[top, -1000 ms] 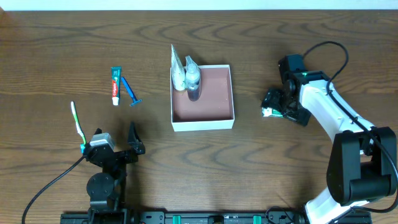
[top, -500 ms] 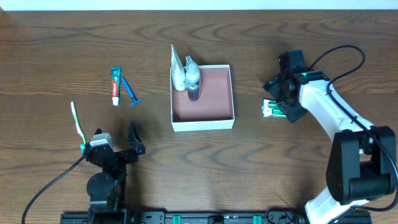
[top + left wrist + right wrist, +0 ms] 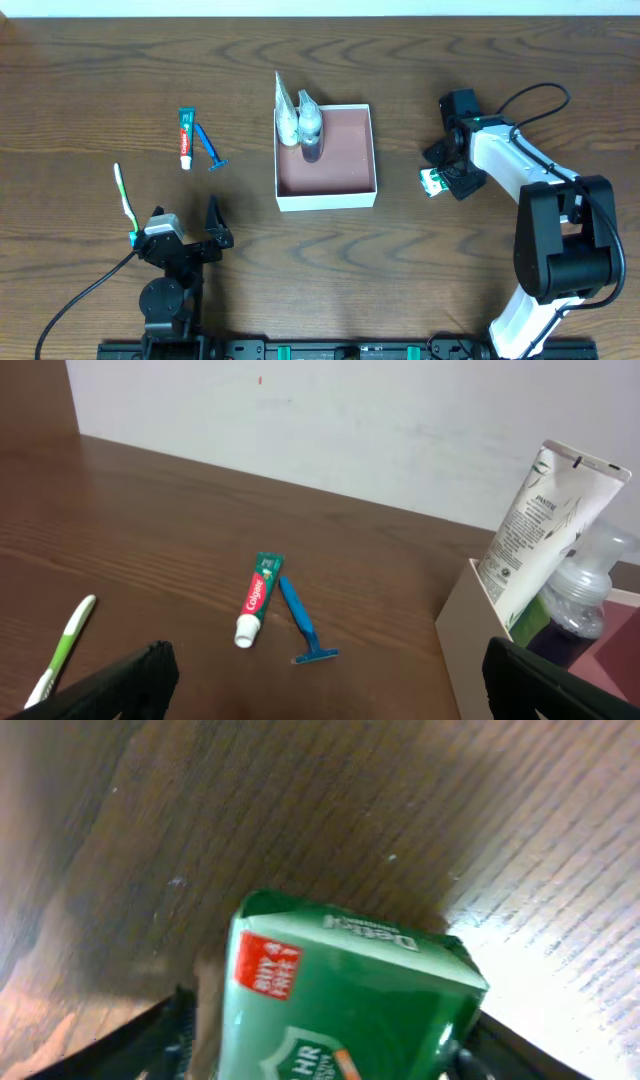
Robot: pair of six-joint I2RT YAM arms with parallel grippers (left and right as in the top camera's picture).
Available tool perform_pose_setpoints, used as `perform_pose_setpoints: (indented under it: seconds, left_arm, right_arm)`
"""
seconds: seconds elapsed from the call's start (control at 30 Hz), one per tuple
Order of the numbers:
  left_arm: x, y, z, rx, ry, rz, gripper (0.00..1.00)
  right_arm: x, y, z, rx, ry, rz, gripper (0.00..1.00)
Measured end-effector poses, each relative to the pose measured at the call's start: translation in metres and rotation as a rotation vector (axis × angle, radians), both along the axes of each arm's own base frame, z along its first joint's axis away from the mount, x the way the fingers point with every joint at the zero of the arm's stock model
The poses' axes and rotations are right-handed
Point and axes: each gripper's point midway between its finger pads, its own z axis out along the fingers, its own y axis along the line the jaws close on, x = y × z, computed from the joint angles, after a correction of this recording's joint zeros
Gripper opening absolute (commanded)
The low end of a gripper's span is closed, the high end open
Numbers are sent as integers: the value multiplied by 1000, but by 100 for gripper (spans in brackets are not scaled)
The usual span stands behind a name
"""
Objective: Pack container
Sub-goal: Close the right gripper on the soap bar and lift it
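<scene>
The container (image 3: 325, 200), a square white-walled box with a reddish-brown inside, sits mid-table; its wall shows in the left wrist view (image 3: 465, 650). A white tube (image 3: 286, 110) and a clear bottle (image 3: 311, 125) stand in its far left corner. My right gripper (image 3: 445, 178) is down at a green soap box (image 3: 432, 180) right of the container. In the right wrist view the fingers (image 3: 325, 1055) lie either side of the soap box (image 3: 350, 1010), with a gap on the left side. My left gripper (image 3: 218, 228) is open and empty near the front edge, as the left wrist view (image 3: 320, 690) shows.
A toothpaste tube (image 3: 185, 137) and a blue razor (image 3: 211, 148) lie left of the container, also in the left wrist view (image 3: 258, 600) (image 3: 300, 625). A green-and-white toothbrush (image 3: 124, 197) lies at the left front.
My right gripper turned and has come down over the right part of the soap box. The soap box shifted slightly. The left arm has not moved.
</scene>
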Motion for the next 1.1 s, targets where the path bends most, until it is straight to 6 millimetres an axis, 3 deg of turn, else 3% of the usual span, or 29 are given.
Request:
perform_pose_setpoints:
  seconds: [0.13, 0.3, 0.5, 0.6, 0.83, 1.1]
  left_arm:
    - [0, 0, 0, 0, 0, 0, 98]
    - [0, 0, 0, 0, 0, 0, 98]
    - [0, 0, 0, 0, 0, 0, 98]
    - [0, 0, 0, 0, 0, 0, 98]
    - [0, 0, 0, 0, 0, 0, 98]
    - [0, 0, 0, 0, 0, 0, 98]
  right_arm:
    - [0, 0, 0, -2, 3, 16, 62]
    - [-1, 2, -1, -3, 15, 130, 67]
    - [-6, 6, -1, -3, 42, 317, 66]
    - [-7, 7, -2, -4, 52, 401, 58]
    - [-8, 7, -2, -12, 60, 491, 29]
    - [-4, 13, 0, 8, 41, 571, 27]
